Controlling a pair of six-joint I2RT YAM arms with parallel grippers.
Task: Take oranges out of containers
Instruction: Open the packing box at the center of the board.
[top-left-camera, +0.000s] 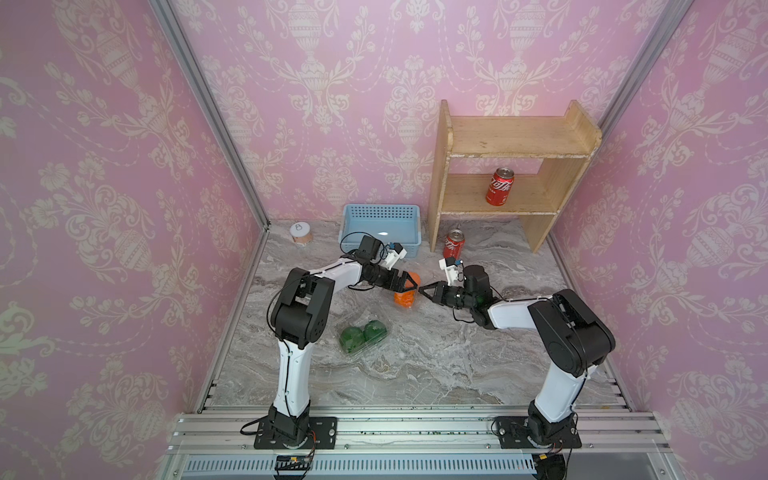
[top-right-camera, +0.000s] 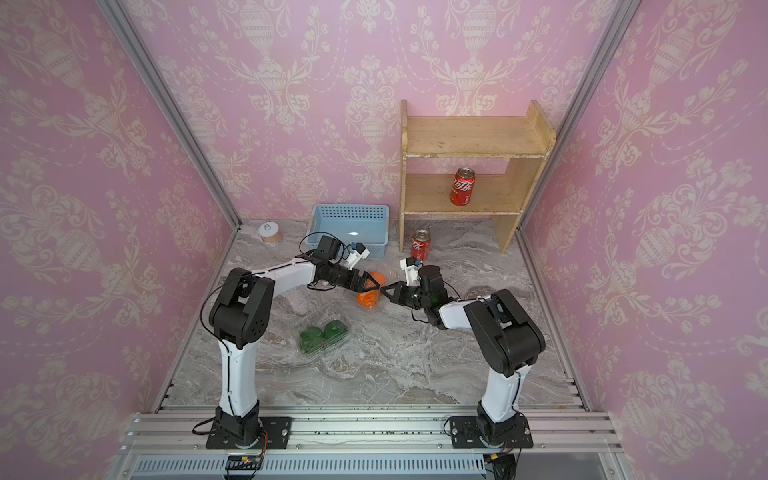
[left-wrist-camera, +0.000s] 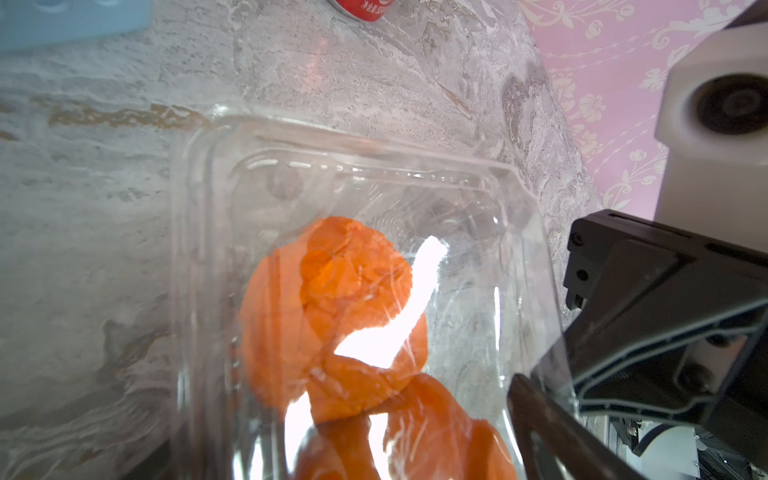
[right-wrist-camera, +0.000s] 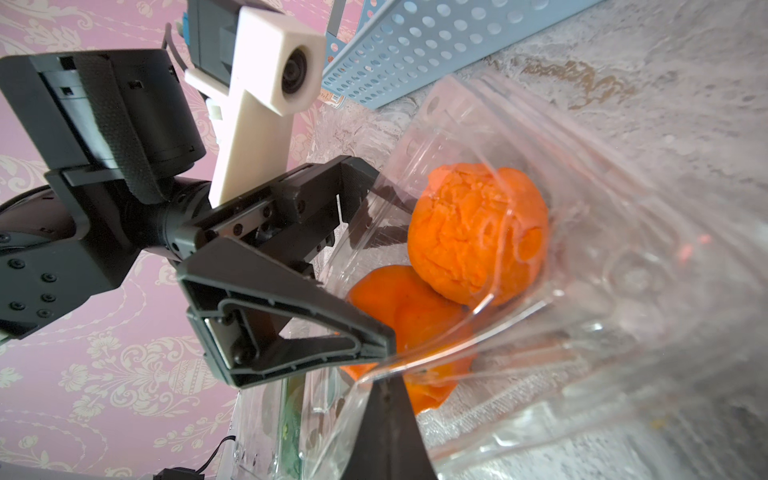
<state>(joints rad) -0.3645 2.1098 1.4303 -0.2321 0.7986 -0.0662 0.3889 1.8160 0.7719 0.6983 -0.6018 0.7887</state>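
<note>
So far nothing is out. My right gripper (top-left-camera: 424, 288) is clenched on the clear edge of the central container (left-wrist-camera: 374, 166), with two bright oranges (right-wrist-camera: 478, 232) inside; whether my left gripper (top-left-camera: 409, 284) grips it, I cannot tell. Near-left, the second container (top-left-camera: 352, 354) holds both green oranges (top-left-camera: 353, 334), untouched.

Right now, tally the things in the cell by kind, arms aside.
orange fruits: 2
green fruits: 2
clear containers: 2
red cola cans: 2
blue basket: 1
wooden shelf: 1
white-lidded jar: 1
Total: 11
</note>
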